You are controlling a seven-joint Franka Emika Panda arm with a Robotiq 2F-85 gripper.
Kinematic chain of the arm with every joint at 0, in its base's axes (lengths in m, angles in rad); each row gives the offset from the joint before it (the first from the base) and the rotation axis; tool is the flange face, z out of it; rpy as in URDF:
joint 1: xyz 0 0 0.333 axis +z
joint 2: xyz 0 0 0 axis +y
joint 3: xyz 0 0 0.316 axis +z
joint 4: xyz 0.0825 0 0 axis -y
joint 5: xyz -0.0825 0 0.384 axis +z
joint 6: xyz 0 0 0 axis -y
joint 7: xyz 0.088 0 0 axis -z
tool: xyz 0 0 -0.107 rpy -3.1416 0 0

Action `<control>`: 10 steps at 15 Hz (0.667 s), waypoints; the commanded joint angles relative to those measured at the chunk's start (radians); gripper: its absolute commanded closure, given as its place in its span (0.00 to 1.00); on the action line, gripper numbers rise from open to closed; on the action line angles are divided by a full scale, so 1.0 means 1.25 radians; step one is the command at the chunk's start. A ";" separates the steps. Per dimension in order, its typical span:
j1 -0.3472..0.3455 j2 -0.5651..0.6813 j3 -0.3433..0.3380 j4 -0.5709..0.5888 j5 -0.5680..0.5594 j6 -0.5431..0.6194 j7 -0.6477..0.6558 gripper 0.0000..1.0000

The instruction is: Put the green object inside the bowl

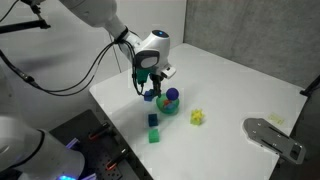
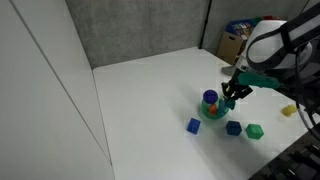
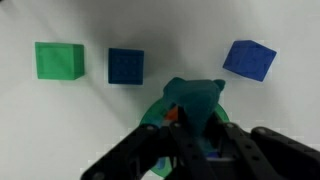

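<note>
The gripper (image 3: 196, 126) clamps the dark teal-green irregular toy block (image 3: 195, 97) near the round green bowl (image 1: 171, 105), seemingly to drop it inside.

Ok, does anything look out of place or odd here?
Nothing looks spilled or damaged. The small round green bowl sits upright and seems to hold a blue-purple piece already, and the gripper hangs right beside it.

White Panda arm (image 1: 95, 18) with a black claw (image 1: 148, 90).
Its shells are glossy white and rounded, with dark bands at the joints; thin black cables (image 1: 60, 82) loop from it. In the wrist view the claw's fingers (image 3: 270, 152) are matt black and blocky.
</note>
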State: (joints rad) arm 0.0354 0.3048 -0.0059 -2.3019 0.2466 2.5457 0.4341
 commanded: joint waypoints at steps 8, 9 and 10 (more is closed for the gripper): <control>0.058 0.097 -0.066 0.059 -0.025 0.081 0.218 0.92; 0.055 0.109 -0.066 0.069 -0.021 0.076 0.219 0.92; 0.055 0.119 -0.068 0.077 -0.019 0.076 0.219 0.92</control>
State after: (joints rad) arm 0.0943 0.4075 -0.0753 -2.2560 0.2379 2.6469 0.6686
